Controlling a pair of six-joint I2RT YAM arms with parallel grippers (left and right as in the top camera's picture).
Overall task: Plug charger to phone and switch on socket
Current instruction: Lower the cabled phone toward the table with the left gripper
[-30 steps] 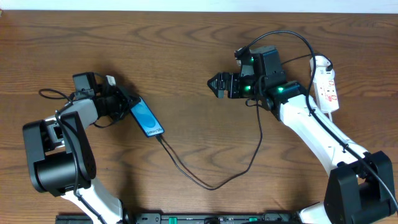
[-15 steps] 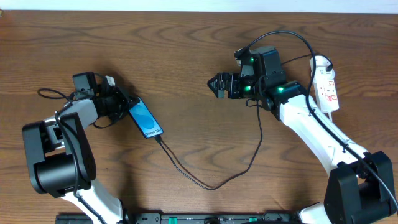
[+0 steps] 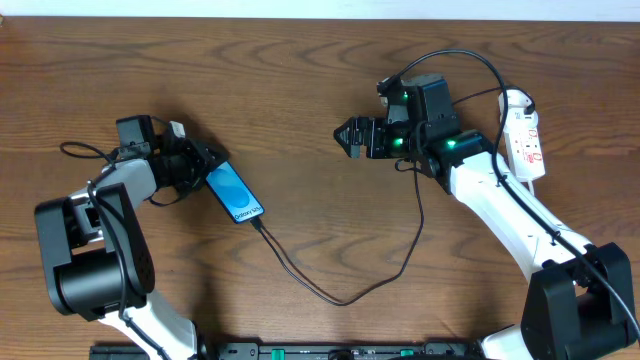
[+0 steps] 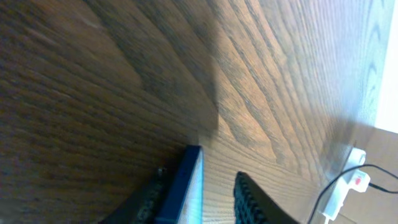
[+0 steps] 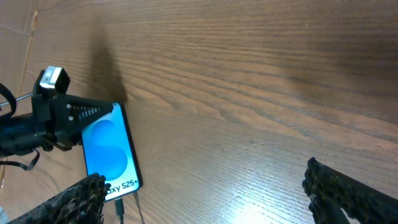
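The phone (image 3: 235, 193) lies left of centre with its blue-and-white screen up, also seen in the right wrist view as the phone (image 5: 112, 152). The charger (image 3: 345, 298) is a thin black cable whose connector tip (image 3: 258, 222) meets the phone's lower end. It loops across the table toward the socket (image 3: 524, 132), a white strip at the right edge. My left gripper (image 3: 212, 162) straddles the phone's top end. In the left wrist view the left gripper (image 4: 202, 200) is open, one finger against the phone's edge (image 4: 185, 186) and a gap to the other. My right gripper (image 3: 348, 137) hovers open and empty.
The charger cable passes under my right arm (image 3: 500, 210) before reaching the socket. The socket (image 4: 349, 180) shows small and white with a red switch in the left wrist view. My left arm's base (image 3: 225, 350) stands at the front left.
The left gripper's jaws have parted from their grip on the phone's top end. The phone has hardly shifted. The right arm and the cable have not moved.
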